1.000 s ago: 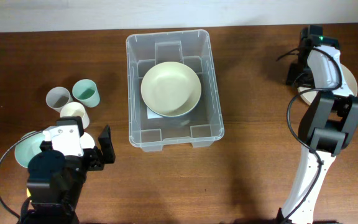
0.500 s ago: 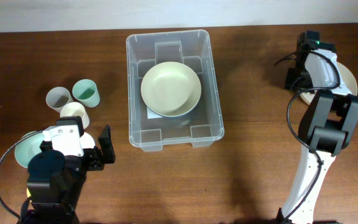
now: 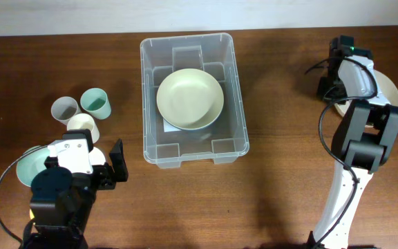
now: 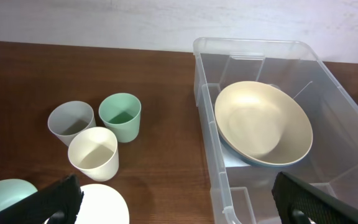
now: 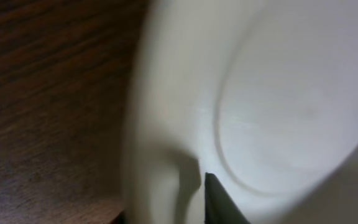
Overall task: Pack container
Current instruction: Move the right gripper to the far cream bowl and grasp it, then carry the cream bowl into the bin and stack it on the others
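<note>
The container (image 3: 144, 104) holds 1 cream bowl (image 3: 190, 99), with 3 cups (image 3: 96, 103) standing left of it.

The container (image 3: 144, 97), a large clear plastic bin with rounded corners and moulded ridges, is sitting upright and open-topped near the middle of the dark wooden table (image 3: 289, 173), close to its far edge. Its long sides are running from the near side toward the far side. A pale cream bowl (image 3: 190, 99) with a blue-green underside is resting mouth-up inside, filling most of the middle and appearing to tilt slightly. The bowl is covering most of the white label (image 3: 175, 129) on the floor, with only a strip showing at its nearer edge. The wood is showing through the clear walls.
</note>
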Robot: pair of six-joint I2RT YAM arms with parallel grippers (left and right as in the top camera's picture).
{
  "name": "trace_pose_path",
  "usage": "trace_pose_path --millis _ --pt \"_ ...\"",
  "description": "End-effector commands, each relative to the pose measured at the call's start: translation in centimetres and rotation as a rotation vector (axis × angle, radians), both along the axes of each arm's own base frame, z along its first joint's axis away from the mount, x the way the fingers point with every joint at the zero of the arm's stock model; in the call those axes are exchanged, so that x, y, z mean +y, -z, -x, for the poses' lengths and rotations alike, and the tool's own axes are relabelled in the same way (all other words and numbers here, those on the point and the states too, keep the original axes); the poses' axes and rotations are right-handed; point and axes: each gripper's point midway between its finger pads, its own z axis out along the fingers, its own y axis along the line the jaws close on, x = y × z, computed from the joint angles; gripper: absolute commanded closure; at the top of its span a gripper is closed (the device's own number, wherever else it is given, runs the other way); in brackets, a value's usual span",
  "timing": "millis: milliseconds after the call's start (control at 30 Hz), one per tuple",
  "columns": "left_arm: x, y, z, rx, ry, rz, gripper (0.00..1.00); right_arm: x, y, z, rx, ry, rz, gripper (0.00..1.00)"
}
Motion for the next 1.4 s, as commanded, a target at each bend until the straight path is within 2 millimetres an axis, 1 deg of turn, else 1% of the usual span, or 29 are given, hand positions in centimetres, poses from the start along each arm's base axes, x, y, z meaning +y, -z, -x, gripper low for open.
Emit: trace_pose_path --millis 0,33,133,233,300,367,467,600,700,733,767,833,900,933,967,1033,1100,1133,1200,1267,1367 --pt "-0.2 -0.7 0.0 -0.014 0.005 0.014 0.00 0.0 1.2 0.6 0.035 0.007 0.003 0.92" --pt "-0.2 -0.7 0.0 -0.015 0.005 0.014 0.00 0.1 1.2 0.7 0.037 0.006 0.003 0.96" --pt "-0.2 -0.7 0.0 -0.014 0.005 0.013 0.00 0.4 1.2 0.8 0.045 0.003 -0.009 0.96" --pt "-0.2 -0.7 0.0 -0.015 0.005 0.013 0.00 1.5 0.9 0.8 0.033 -0.001 -0.072 0.96" --pt "-0.2 -0.7 0.0 -0.015 0.005 0.014 0.00 2.0 0.1 0.6 0.015 -0.004 -0.096 0.96" --pt "-0.1 -0.7 0.0 -0.015 0.004 0.013 0.00 2.4 -1.2 0.3 -0.011 -0.011 -0.103 0.96" --pt "0.1 -0.7 0.0 -0.015 -0.010 0.006 0.00 3.7 -4.7 -0.7 -0.097 -0.036 -0.132 0.96" --pt "0.6 -0.7 -0.1 -0.015 -0.034 -0.005 0.00 7.0 -11.6 -2.5 -0.256 -0.147 -0.178 0.96" --pt "0.5 -0.6 0.0 -0.012 -0.032 -0.004 0.00 9.9 -16.9 -3.0 -0.361 -0.251 -0.175 0.96" --pt "0.5 -0.6 0.0 -0.012 -0.032 -0.004 0.00 11.2 -18.8 -3.0 -0.396 -0.296 -0.167 0.96" --pt "0.5 -0.6 0.0 -0.012 -0.032 -0.004 0.00 12.3 -20.3 -2.9 -0.422 -0.334 -0.160 0.96" --pt "0.5 -0.6 0.0 -0.012 -0.032 -0.004 0.00 15.3 -23.0 -2.6 -0.470 -0.438 -0.155 0.96" --pt "0.6 -0.6 0.0 -0.012 -0.033 -0.004 0.00 19.5 -25.4 -2.0 -0.510 -0.601 -0.168 0.96" --pt "0.6 -0.6 0.0 -0.012 -0.033 -0.005 0.00 21.4 -26.2 -1.7 -0.523 -0.672 -0.177 0.96" --pt "0.5 -0.6 0.0 -0.012 -0.032 -0.004 0.00 23.7 -27.0 -1.2 -0.535 -0.756 -0.187 0.96" --pt "0.6 -0.6 0.0 -0.012 -0.033 -0.005 0.00 27.8 -27.8 -0.2 -0.544 -0.906 -0.196 0.96" --pt "0.5 -0.6 0.0 -0.012 -0.032 -0.004 0.00 31.8 -28.0 0.9 -0.538 -1.038 -0.198 0.96" --pt "0.6 -0.5 0.0 -0.009 -0.032 -0.005 0.00 35.8 -27.6 2.2 -0.522 -1.159 -0.207 0.96" --pt "0.6 -0.5 0.0 -0.008 -0.032 -0.005 0.00 39.1 -26.9 3.3 -0.502 -1.256 -0.212 0.96" --pt "0.6 -0.5 0.0 -0.008 -0.032 -0.005 0.00 41.9 -26.0 4.2 -0.487 -1.322 -0.219 0.96" --pt "0.6 -0.5 0.0 -0.008 -0.032 -0.005 0.00 45.2 -24.2 5.1 -0.458 -1.386 -0.239 0.96"
